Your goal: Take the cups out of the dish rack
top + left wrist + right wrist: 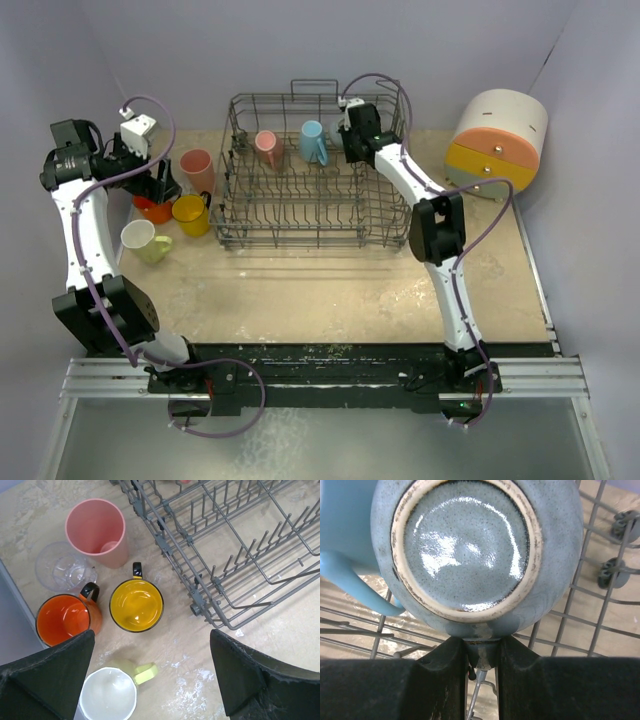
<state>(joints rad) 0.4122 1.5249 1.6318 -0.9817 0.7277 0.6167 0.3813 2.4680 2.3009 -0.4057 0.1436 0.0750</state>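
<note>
— Nearest item?

— Item 1: right gripper [481, 665], at the bottom edge of its own wrist view. Its 2 black fingers [440, 675] stand narrow, pinched on the handle of item 2, the grey mug [470, 545]. That mug is speckled, with its base toward the lens, and fills the upper middle of the frame.

— Where does that mug sit?

— Inside the dish rack [300, 205], toward its upper right corner in the overhead view; rack wire shows under it. Item 3: light blue cup [313, 140], just left of the grey one, in the rack. Item 4: salmon cup [268, 148], further left, also in the rack.

— The other hand?

— Item 5: left gripper [152, 645], spread wide and holding nothing, above the table [190, 660] to the left of the rack.

— Stock on the table?

— 5 vessels in the left wrist view, all mouth up.
- Pink tumbler [95, 530], upper left.
- Clear glass [62, 570], just beside it.
- Orange mug [62, 620], at the left, with a black handle.
- Yellow mug [136, 605], at the centre, with a black handle.
- Pale yellow-green mug [107, 695], white inside, at the bottom of the frame.

— Anything further?

— Round drawer box [497, 135], upper right of the overhead frame, apart from the rack.
</note>
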